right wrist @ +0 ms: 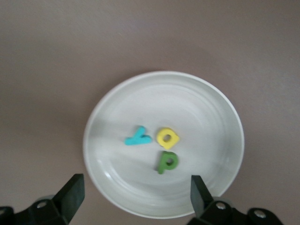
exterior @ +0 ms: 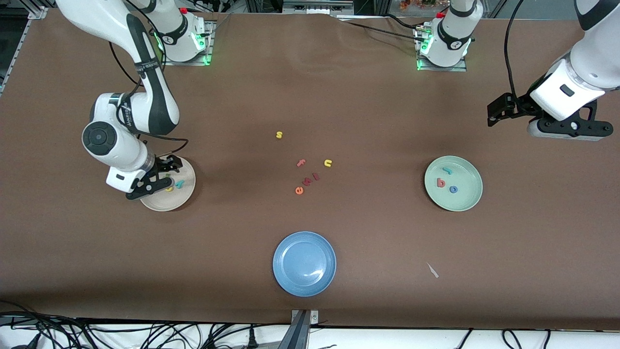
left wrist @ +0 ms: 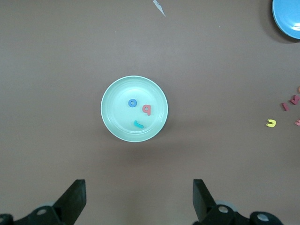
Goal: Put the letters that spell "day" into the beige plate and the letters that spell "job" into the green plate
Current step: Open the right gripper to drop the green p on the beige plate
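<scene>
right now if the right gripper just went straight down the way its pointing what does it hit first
Probably the beige plate, around the green "d" and yellow "a" lying in it. The right gripper hangs open over them; exact depth is unclear.

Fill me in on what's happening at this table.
Two robot arms are sorting toy letters into plates. The right gripper hangs open over the beige plate, where the d, a and y lie. The green plate holds the j, o and b. The left gripper waits open near its end of the table. Spare letters lie mid-table, and the blue plate holds nothing.
</scene>
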